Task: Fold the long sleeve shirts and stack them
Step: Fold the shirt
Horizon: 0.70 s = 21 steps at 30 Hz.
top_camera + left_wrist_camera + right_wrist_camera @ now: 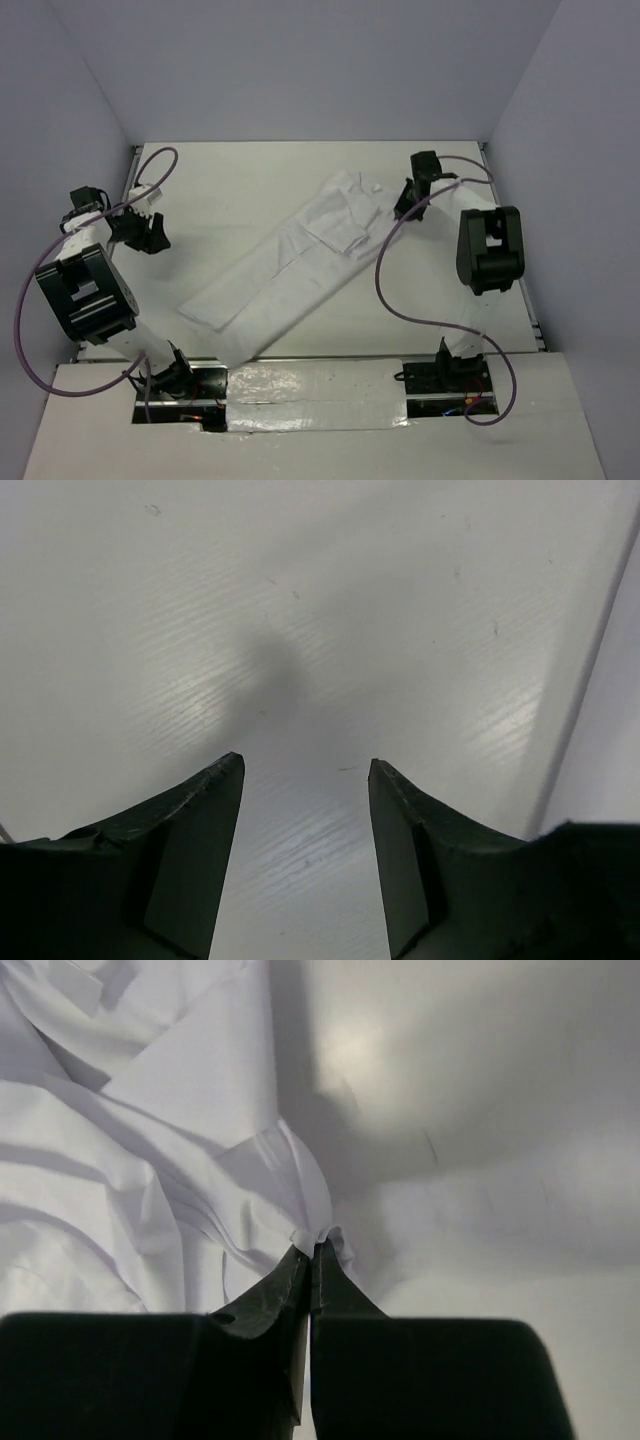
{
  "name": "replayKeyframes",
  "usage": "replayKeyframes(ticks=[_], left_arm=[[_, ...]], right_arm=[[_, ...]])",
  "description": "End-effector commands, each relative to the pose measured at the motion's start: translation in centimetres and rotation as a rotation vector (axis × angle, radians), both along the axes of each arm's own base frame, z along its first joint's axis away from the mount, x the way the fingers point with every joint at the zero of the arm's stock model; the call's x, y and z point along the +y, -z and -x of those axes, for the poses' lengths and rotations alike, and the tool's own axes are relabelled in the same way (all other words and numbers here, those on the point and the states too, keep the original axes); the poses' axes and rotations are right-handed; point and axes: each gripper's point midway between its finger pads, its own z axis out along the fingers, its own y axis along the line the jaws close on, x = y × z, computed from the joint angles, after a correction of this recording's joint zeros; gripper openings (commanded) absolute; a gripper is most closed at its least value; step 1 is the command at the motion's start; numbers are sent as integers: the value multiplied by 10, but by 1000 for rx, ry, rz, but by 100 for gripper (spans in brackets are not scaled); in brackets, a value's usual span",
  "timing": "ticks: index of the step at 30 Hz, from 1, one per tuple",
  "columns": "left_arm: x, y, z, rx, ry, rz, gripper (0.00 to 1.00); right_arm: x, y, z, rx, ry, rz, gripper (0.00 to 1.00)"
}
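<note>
The white long sleeve shirt [290, 265] lies as a long wrinkled band running diagonally from the near left to the far right of the table. My right gripper [405, 205] is shut on an edge fold of the shirt [200, 1160] at its far right end; the cloth bunches up at the closed tips [313, 1245]. My left gripper [152, 235] is open and empty over bare tabletop at the far left, well apart from the shirt. In the left wrist view its spread fingers [200, 820] frame only the white table; the gripper [305, 765] holds nothing.
The table's white surface [230, 200] is boxed in by grey walls on the left, back and right. Purple cables [385, 280] loop from each arm over the table. The arm bases [180, 385] sit at the near edge.
</note>
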Motion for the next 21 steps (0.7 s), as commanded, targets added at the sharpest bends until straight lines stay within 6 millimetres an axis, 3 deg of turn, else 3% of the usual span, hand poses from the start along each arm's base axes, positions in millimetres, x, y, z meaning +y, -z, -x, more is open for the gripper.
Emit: replayKeyframes(ticks=[1,2,3,4,5,6,7,9,10,11,12,13,15,16,19,21], left_arm=[[-25,3,10,6,77,40,65],[-29,7,13,19,87,26,65],[-38,14,22,45,108,29,64],[-51,12,26,44,152,15,64],[-61,15,35,61,195,18,64],[-75,19,45,80,242,33,64],[-82,18,50,76,287,35,64],[-104,20,68,129,356,103,64],[-110,21,73,134,393,107,64],[-116,23,77,149,410,120,64],[-128,26,84,166,441,141,66],[-134,27,87,171,456,155,67],[-154,28,92,170,515,194,70],[-159,30,92,185,506,203,70],[-169,36,81,194,501,170,71],[-173,36,75,185,530,136,72]], right_arm=[[-6,-27,-94,-165,-77,75,5],[-8,-39,-135,-212,-63,91,20],[-11,-36,-140,-173,-58,98,28],[-13,-43,-155,-186,-44,92,43],[-15,-57,-182,-232,-33,84,48],[-22,-59,-184,-217,-20,75,53],[-25,-78,-196,-264,-15,73,57],[-27,-90,-195,-285,-16,60,59],[-27,-77,-184,-252,-20,59,59],[-27,-99,-183,-320,-19,55,59],[-23,-102,-177,-331,-27,38,59],[-22,-92,-157,-299,-18,23,59],[-18,-84,-150,-314,-11,-4,59],[-12,-70,-138,-282,-21,-37,59],[2,-40,-135,-227,-27,-123,58],[10,-31,-139,-196,-22,-170,57]])
